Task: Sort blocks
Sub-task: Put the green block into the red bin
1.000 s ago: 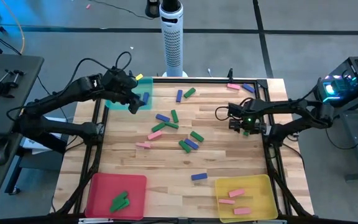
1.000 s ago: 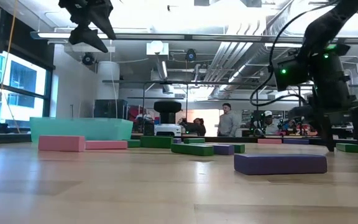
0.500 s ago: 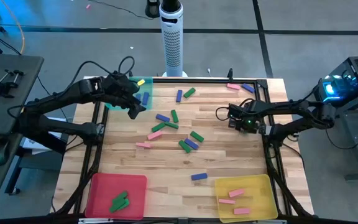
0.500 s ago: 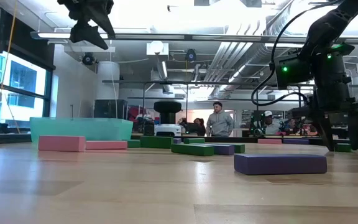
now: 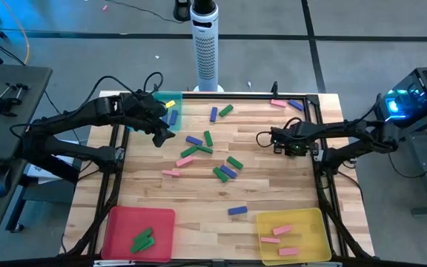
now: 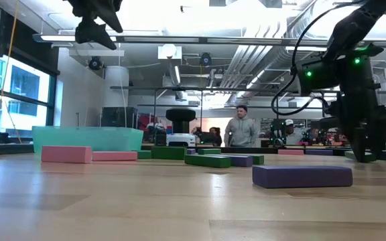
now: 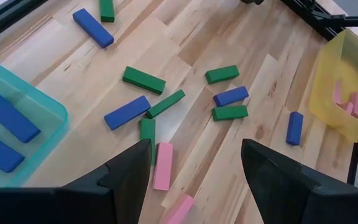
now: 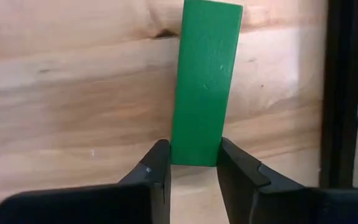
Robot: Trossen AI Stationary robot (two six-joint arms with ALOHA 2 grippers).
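My right gripper (image 8: 194,167) is down at the table's right edge (image 5: 296,148), its fingers closed on a green block (image 8: 207,81) that lies flat on the wood. My left gripper (image 5: 161,135) hangs open, high over the table beside the teal tray (image 5: 175,100), which holds blue blocks (image 7: 8,118). Nothing is between its fingers (image 7: 194,168). Loose blue, green and pink blocks (image 5: 210,152) lie scattered over the table's middle. My right gripper pinches the green block between its two fingers, one on each long side at one end (image 8: 194,155). The fingers come from above, pointing down. The block lies flat on the table and runs away from the fingers.
A red tray (image 5: 121,222) with green blocks stands at the near left. A yellow tray (image 5: 310,222) with pink blocks stands at the near right. Pink and blue blocks (image 5: 288,104) lie at the far right corner. A dark frame rail (image 8: 347,93) runs close beside the green block.
My right gripper's fingers have closed from wide apart onto the green block, which has stayed flat on the table. My left gripper has drifted a little from over the teal tray toward the table's near edge, still open.
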